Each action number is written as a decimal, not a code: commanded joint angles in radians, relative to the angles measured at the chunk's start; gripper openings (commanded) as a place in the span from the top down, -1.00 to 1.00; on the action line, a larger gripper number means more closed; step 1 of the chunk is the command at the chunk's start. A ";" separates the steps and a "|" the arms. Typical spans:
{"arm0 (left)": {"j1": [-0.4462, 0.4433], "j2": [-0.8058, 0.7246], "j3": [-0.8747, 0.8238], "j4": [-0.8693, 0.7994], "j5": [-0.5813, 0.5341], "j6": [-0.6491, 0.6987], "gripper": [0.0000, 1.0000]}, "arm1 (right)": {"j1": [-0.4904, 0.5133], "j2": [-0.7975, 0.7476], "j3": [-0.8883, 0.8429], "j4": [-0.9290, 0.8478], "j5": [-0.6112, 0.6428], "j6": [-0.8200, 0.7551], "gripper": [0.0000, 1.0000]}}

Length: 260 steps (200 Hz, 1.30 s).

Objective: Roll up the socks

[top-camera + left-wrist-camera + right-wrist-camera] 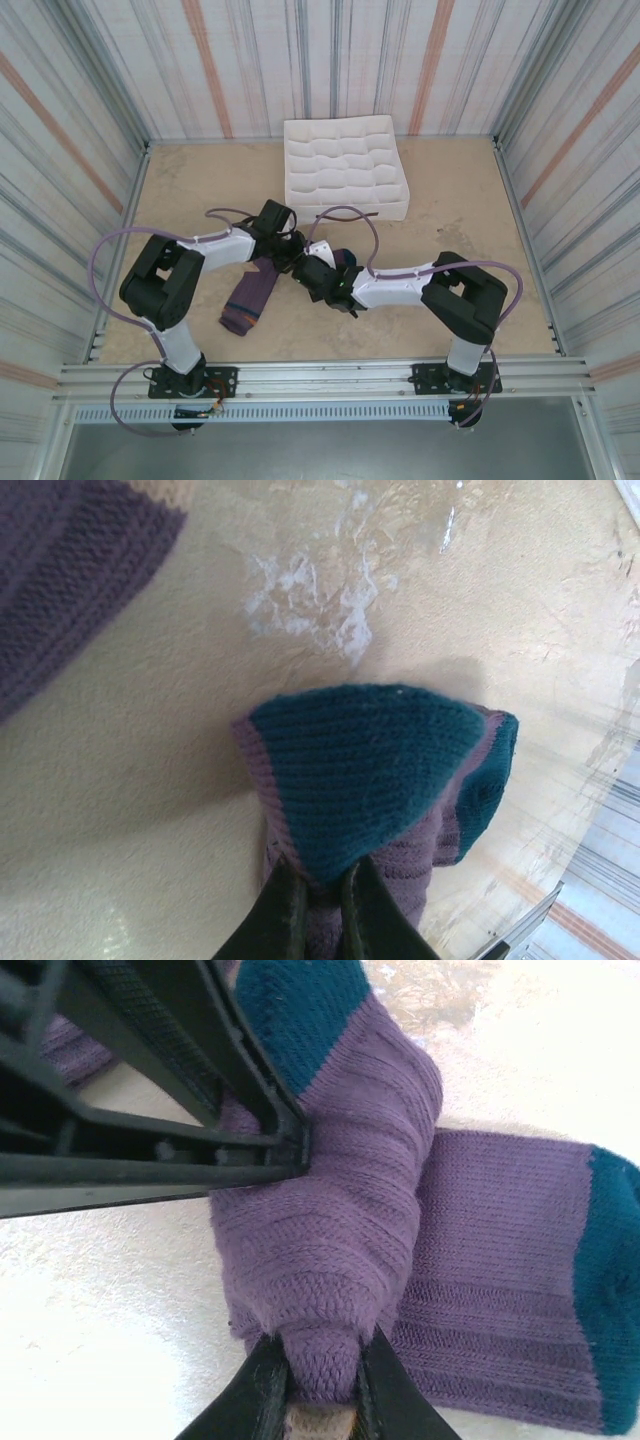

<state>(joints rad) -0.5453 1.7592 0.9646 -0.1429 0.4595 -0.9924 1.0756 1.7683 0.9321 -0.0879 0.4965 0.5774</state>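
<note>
One purple sock point(250, 293) lies flat on the table beside the left arm, its edge visible as a purple sock point(70, 560) in the left wrist view. The other sock point(338, 262) sits bunched at the table's middle, between both grippers. My left gripper point(322, 905) is shut on this sock point(370, 770) just below its teal heel patch. My right gripper point(320, 1385) is shut on a rolled purple fold of the same sock point(330, 1240). The left gripper's black fingers point(215, 1070) pinch it from the other side. In the top view the left gripper point(290, 248) and right gripper point(306, 264) nearly touch.
A white fabric grid-compartment box point(350, 210) stands at the back middle of the table. Striped walls enclose the table on three sides. Bare tabletop lies to the right point(460, 210) and far left.
</note>
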 commanded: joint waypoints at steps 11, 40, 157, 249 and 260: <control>0.020 -0.064 -0.054 0.014 0.034 0.002 0.47 | -0.062 -0.011 -0.108 0.083 -0.128 0.116 1.00; 0.032 -0.096 -0.078 0.054 0.039 0.002 0.26 | -0.105 -0.012 -0.178 0.176 -0.227 0.182 1.00; 0.040 -0.090 -0.087 0.128 0.073 0.029 -0.11 | -0.366 0.020 -0.492 0.685 -0.688 0.520 1.00; -0.021 0.010 0.036 0.125 0.060 0.130 -0.13 | -0.490 0.048 -0.570 0.722 -0.801 0.799 1.00; -0.035 0.025 0.048 0.134 0.054 0.135 -0.13 | -0.496 0.054 -0.572 0.727 -0.812 0.812 1.00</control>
<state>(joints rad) -0.5552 1.7542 0.9722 -0.0154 0.5159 -0.9043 0.6022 1.7496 0.4198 0.8608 -0.3199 1.2911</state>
